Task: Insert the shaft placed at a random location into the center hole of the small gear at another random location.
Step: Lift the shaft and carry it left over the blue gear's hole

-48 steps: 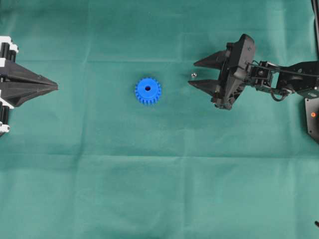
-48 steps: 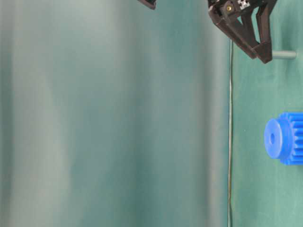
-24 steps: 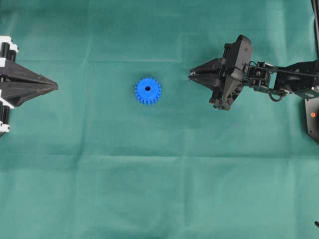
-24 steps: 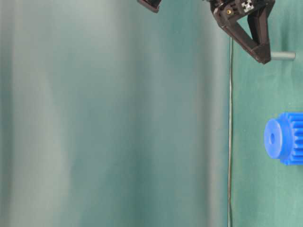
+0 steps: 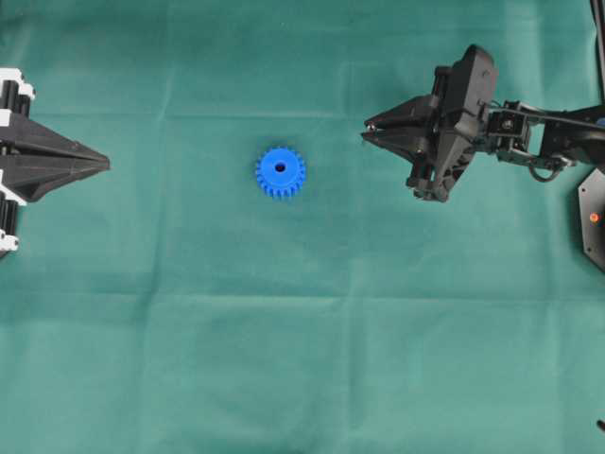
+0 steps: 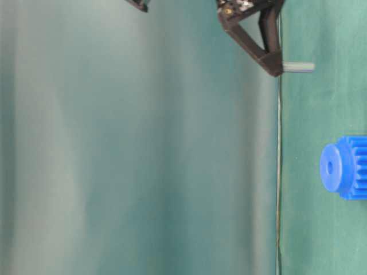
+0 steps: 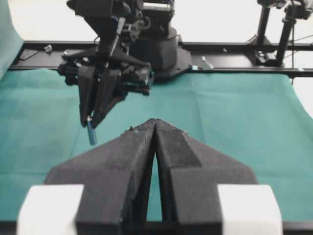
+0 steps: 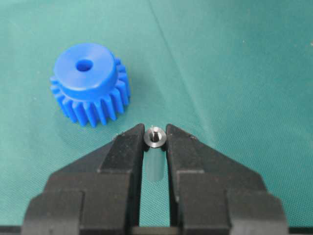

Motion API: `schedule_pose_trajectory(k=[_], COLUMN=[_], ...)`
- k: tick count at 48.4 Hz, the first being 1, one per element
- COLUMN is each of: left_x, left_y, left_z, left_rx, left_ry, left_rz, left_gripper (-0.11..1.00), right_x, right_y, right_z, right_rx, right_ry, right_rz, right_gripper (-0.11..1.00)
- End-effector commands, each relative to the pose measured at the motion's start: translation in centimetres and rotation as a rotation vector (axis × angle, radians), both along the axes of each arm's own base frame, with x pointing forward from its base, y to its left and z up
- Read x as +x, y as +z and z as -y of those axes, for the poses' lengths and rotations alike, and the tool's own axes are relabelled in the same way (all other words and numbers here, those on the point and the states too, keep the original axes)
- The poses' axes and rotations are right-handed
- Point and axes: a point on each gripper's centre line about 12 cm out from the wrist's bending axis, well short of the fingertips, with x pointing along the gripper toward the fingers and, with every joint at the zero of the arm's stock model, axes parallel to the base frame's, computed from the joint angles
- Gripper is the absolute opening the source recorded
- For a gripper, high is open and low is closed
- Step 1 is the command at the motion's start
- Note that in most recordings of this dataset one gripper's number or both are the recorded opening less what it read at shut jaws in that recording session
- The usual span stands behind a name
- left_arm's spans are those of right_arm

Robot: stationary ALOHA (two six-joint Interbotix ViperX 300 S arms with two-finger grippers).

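Pickup judged done: the short silvery-grey metal shaft (image 8: 155, 138) is pinched upright between the fingertips of the right gripper (image 5: 369, 130) and held clear above the green cloth (image 5: 302, 340). Insertion is left. The bright blue toothed plastic gear (image 5: 280, 172) lies flat well to the left, its dark center hole (image 5: 280, 167) facing up, unobstructed. The left gripper (image 5: 106, 165) is seen pressed together at the far left edge. Open cloth lies between shaft and gear; nothing blocks the path.
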Motion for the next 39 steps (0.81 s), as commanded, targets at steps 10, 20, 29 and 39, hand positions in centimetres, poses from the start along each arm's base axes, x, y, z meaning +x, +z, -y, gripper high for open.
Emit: schedule_pose_trajectory(k=[10, 20, 29, 39], left_x=[0.3, 0.3, 0.3, 0.3], left_y=[1.0, 1.0, 1.0, 1.0], left_z=[-0.1, -0.1, -0.1, -0.1], left_rx=[0.003, 0.001, 0.003, 0.001], left_ry=[0.002, 0.002, 0.002, 0.002], left_rz=[0.025, 0.026, 0.023, 0.023], left_gripper=[0.00, 0.00, 0.00, 0.00], right_x=[0.6, 0.8, 2.1, 5.0], right_y=[1.4, 1.4, 1.6, 2.0], right_z=[0.0, -0.2, -0.5, -0.9], right_rx=[-0.015, -0.015, -0.016, -0.019], right_ry=[0.007, 0.015, 0.033, 0.058], right_rz=[0.034, 0.034, 0.045, 0.062], right_gripper=[0.13, 0.13, 0.13, 0.13])
